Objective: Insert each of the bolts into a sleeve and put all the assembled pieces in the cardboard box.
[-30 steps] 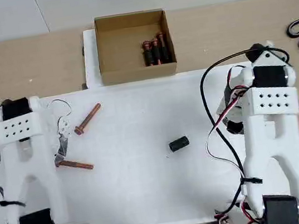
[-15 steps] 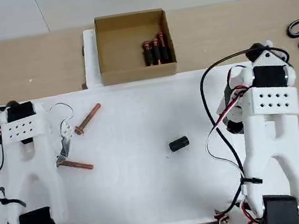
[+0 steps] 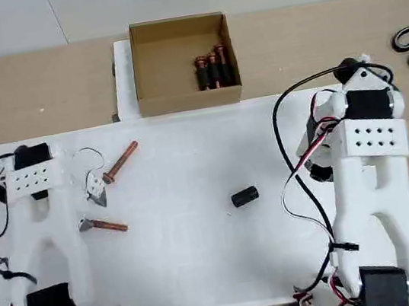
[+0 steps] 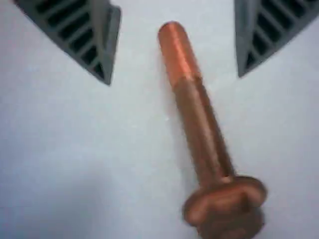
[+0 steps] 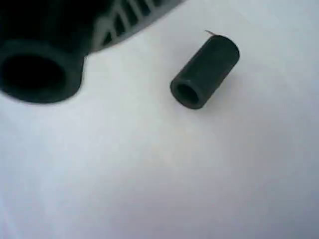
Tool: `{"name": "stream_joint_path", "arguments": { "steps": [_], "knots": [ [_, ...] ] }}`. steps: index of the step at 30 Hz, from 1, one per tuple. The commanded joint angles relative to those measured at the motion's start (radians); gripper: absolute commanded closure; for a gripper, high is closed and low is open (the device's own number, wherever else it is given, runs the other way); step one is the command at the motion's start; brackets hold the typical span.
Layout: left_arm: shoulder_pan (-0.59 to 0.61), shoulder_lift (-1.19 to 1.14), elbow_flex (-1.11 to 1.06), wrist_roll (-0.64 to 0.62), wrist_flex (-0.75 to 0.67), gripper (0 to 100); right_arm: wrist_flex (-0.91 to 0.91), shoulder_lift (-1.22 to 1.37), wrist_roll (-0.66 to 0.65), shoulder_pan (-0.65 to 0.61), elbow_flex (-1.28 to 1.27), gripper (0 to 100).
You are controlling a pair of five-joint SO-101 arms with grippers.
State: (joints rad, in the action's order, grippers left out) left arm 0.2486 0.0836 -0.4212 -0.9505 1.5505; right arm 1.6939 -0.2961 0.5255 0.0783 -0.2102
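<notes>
As the pickup of a bolt stood not yet made, the tan surface (image 3: 25, 87) carried a white sheet (image 3: 206, 268), with the cardboard box (image 3: 165, 70) at the sheet's far edge. Three assembled pieces (image 3: 215, 70) lay in one corner of the box.

Left end effector (image 3: 91, 208) hung spread wide over the sheet, a copper bolt (image 4: 199, 139) lying loose between its fingers, untouched (head end nearer the wrist). A second bolt (image 3: 121, 161) lay nearby.

Right end effector (image 5: 124, 22): wide or closed, could not tell.

A lone black sleeve (image 3: 246, 196) lay on its side mid-sheet.

Step judged: grasping a bolt. Next move called for lowering, closing squarely on the shank, then lining the tip with the sleeve's bore.
</notes>
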Motion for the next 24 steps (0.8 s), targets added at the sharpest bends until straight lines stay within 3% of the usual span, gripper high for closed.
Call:
{"name": "stream_joint_path", "arguments": {
  "steps": [1,12,19,24],
  "knots": [
    [0.003,0.000,-0.013,0.014,-0.005,85,-0.016,-0.038,-0.009,0.005,0.008,99.5],
    [0.080,-0.008,-0.071,0.035,-0.061,90,-0.015,-0.039,-0.009,0.005,0.008,99.5],
    [0.075,-0.008,-0.170,0.035,-0.173,90,-0.012,-0.039,-0.009,0.005,0.008,99.5],
    [0.072,0.000,-0.153,0.038,-0.173,90,-0.005,-0.041,-0.009,0.005,0.008,99.5]
  ]
}}
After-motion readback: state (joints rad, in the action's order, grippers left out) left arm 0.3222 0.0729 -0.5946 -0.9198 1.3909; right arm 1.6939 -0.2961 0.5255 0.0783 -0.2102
